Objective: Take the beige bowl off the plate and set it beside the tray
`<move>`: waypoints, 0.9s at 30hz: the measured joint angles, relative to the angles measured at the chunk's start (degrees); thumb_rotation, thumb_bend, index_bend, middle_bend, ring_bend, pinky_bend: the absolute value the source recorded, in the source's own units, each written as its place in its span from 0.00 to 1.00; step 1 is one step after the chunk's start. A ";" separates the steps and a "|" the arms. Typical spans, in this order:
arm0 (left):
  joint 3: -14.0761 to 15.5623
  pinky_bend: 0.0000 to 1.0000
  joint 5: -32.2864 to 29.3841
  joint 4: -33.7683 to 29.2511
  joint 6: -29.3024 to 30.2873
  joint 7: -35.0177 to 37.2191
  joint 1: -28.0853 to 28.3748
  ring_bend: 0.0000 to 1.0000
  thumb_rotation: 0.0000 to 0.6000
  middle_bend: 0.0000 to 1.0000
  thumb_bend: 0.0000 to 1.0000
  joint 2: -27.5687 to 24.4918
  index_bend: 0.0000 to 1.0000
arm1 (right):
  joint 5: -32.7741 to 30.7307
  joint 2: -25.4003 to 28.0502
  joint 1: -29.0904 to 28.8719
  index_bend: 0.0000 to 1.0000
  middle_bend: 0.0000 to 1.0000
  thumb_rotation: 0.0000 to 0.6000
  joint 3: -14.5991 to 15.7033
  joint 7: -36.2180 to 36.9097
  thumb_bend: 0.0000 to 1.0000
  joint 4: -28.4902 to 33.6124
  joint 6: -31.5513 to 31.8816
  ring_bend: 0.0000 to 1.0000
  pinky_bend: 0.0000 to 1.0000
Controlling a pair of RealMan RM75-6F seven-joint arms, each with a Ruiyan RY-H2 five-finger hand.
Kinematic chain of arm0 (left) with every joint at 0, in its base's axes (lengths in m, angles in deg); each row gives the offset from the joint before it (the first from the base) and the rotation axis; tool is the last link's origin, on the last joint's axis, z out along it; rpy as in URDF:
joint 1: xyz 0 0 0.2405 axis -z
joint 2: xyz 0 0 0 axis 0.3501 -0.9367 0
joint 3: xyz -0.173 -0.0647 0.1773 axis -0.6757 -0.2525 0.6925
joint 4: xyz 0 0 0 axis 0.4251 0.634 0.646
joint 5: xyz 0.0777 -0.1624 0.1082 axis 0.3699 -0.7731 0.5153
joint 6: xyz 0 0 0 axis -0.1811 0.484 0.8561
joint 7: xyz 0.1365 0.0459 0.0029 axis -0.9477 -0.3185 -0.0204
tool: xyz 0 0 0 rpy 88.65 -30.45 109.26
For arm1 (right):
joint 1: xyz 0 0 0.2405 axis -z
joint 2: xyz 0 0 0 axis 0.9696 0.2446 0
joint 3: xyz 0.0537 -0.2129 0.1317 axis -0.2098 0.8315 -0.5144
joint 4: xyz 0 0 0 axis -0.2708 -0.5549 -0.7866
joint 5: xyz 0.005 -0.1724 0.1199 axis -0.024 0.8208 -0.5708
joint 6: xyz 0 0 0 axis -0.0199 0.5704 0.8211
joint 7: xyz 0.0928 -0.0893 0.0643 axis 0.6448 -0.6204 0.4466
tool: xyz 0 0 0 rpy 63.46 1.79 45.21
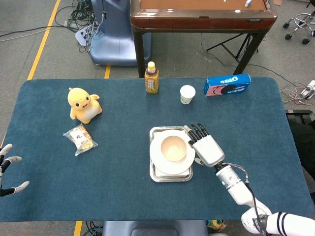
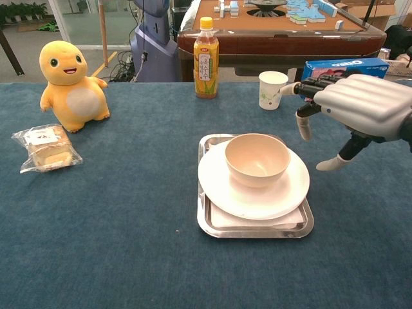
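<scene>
The beige bowl (image 1: 173, 147) (image 2: 257, 158) sits upright and empty on a white plate (image 1: 158, 158) (image 2: 223, 181), which rests on a steel tray (image 1: 170, 177) (image 2: 257, 230) at mid-table. My right hand (image 1: 205, 147) (image 2: 353, 108) hovers just right of the bowl, fingers spread and holding nothing. It does not touch the bowl in the chest view. My left hand (image 1: 5, 169) shows only at the far left edge of the head view, fingers apart and empty.
Behind the tray stand a yellow drink bottle (image 1: 151, 77) (image 2: 206, 58), a paper cup (image 1: 187, 94) (image 2: 271, 89) and a blue Oreo box (image 1: 227, 84) (image 2: 335, 64). A yellow plush toy (image 1: 83, 104) (image 2: 69, 84) and a wrapped snack (image 1: 79, 138) (image 2: 46, 147) lie at left.
</scene>
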 measured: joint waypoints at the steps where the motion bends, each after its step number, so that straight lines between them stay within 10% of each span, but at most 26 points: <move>1: -0.10 0.21 -0.19 -0.03 0.06 0.04 -0.04 0.01 1.00 0.09 0.05 -0.08 0.33 | -0.30 -0.24 -0.22 0.51 0.07 1.00 0.02 -0.19 0.11 -0.12 -0.16 0.00 0.04; 27: -1.32 0.21 -1.37 -0.14 1.16 2.70 -0.89 0.02 1.00 0.11 0.05 -1.57 0.35 | -6.66 -5.92 -5.80 0.52 0.07 1.00 0.76 -4.71 0.28 -2.35 -4.32 0.00 0.04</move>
